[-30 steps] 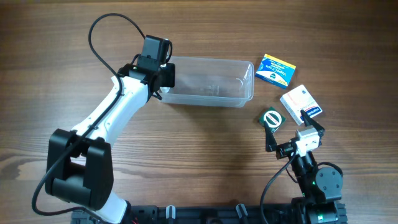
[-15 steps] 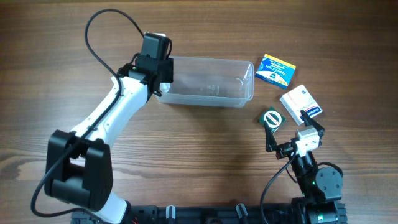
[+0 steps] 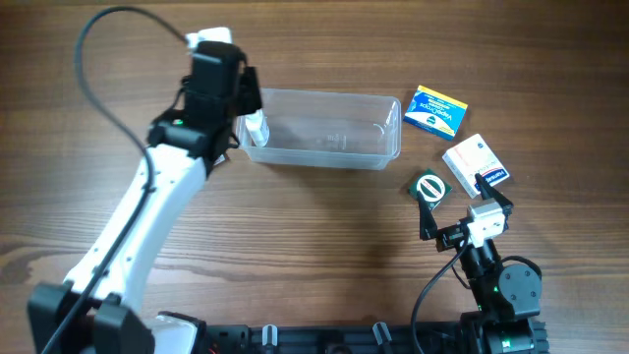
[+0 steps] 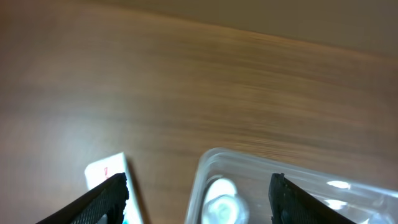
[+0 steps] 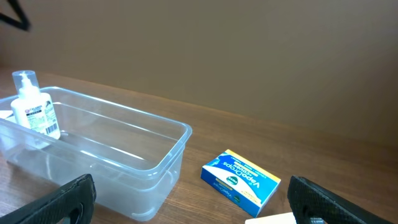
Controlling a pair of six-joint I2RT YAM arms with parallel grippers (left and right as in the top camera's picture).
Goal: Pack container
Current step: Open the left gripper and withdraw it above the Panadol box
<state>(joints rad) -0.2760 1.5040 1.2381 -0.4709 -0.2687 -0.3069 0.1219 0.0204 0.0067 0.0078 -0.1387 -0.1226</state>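
Above the container's (image 3: 324, 159) nine-o'clock end, left jaws hang parted, empty, over a bottle (image 3: 257, 128) standing inside. Right jaws gape empty at four o'clock, beside a green box (image 3: 428, 187). Container sits at twelve. Bottle looks packed; next, that box needs grasping.

A pump bottle (image 3: 257, 126) stands upright in the left end of the container (image 3: 329, 147), and to its right three boxes lie on the table (image 3: 314, 256): far box (image 3: 435, 109), middle box (image 3: 475, 160), near box (image 3: 428, 187).
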